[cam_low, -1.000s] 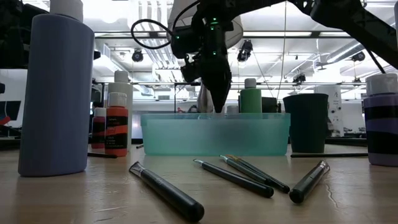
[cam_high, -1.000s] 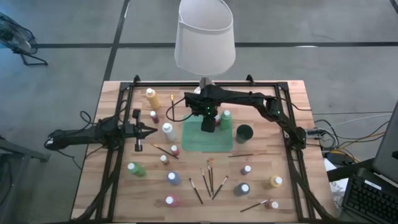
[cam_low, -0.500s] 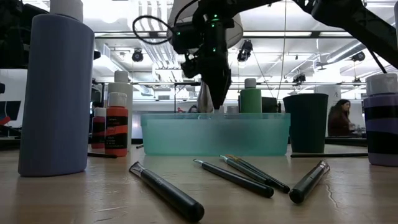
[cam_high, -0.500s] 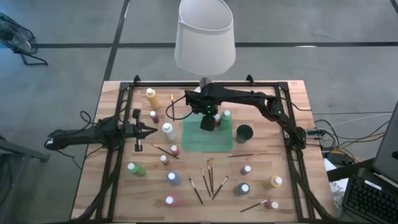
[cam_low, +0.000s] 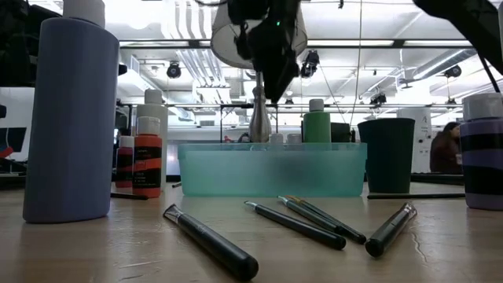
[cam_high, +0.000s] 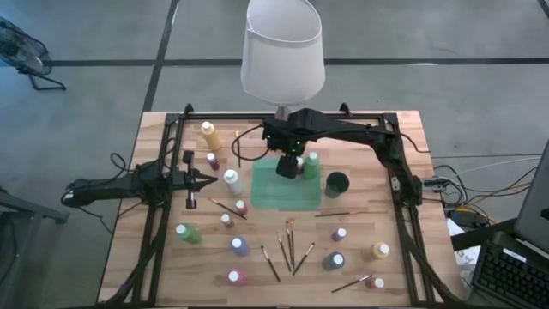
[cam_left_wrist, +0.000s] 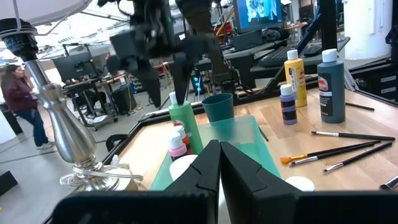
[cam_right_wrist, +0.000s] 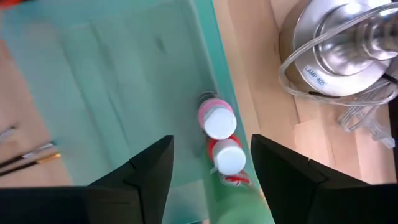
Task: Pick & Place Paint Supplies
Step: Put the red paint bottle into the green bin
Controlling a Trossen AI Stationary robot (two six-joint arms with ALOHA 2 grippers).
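Two bottles (cam_right_wrist: pixel 219 123) below right gripper (cam_right_wrist: pixel 211 163)

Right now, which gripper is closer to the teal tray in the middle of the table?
The right gripper: it hangs open well above the teal tray's far end. The left gripper sits shut off to the tray's left side.

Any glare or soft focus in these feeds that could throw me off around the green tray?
Low view: bright ceiling lights sit behind the right gripper, leaving it a dark silhouette, and the green tray wall is translucent and hazy. Right wrist view: the lamp base throws bright glare, the two small bottles in the tray are slightly soft. Left wrist view: the nearest white caps are blurred.
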